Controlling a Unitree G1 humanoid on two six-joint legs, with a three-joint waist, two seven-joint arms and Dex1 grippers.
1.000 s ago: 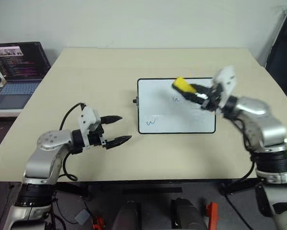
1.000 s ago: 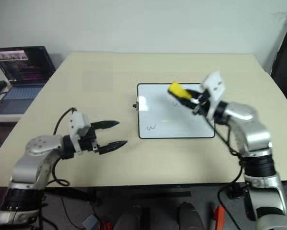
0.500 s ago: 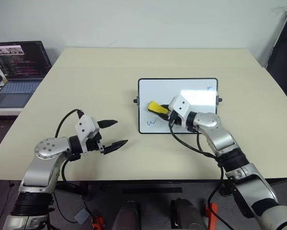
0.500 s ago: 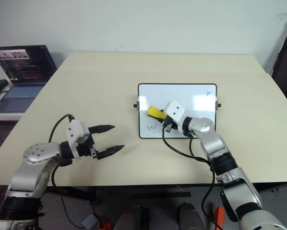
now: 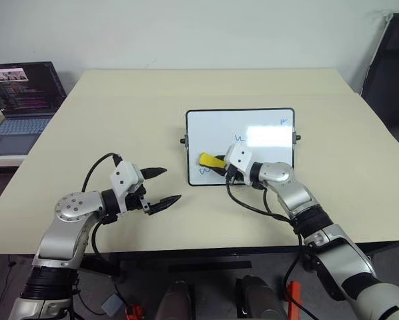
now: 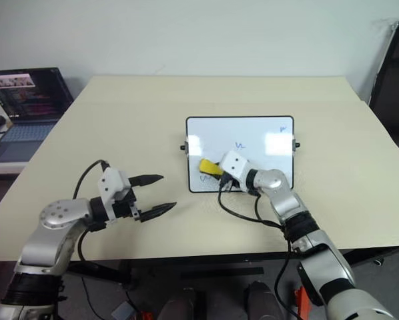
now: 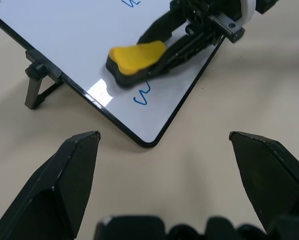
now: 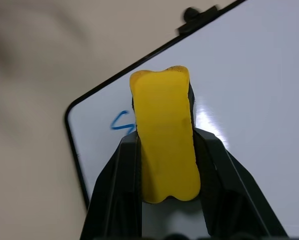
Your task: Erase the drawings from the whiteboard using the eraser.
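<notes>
Left eye view first, working across from my left side: a laptop [image 5: 23, 100] sits off the counter's [image 5: 119, 107] far left edge, well apart from the work. My left end effector [image 5: 161, 187] hovers over bare counter near the board's left short side, fingers spread wide with nothing between them and touching nothing.

Next comes the whiteboard [image 5: 253, 127], propped at a slant near the middle of the counter with a small knob on each short side. It looks light and glossy, so I judge it could slide under a hard sideways push; steady downward pressure should serve better than force along the surface. One squiggle [image 7: 143, 95] sits in the near left corner, just beside the eraser [image 5: 210, 161]. A second mark [image 6: 240, 145] is near the board's centre and a third [image 5: 284, 121] is in the far right corner.

The eraser is a small yellow block with a black underside, probably light and fairly stiff, with the pad slightly soft. Pinching it across its width seems the right hold, and that is how I have it.

My right end effector [image 5: 221, 165] is clamped on the eraser, the fingers [image 8: 120, 190] pressing both long sides, partly closed. The eraser rests low over the board's near left part; from the left wrist view its black pad looks to be touching the surface.
</notes>
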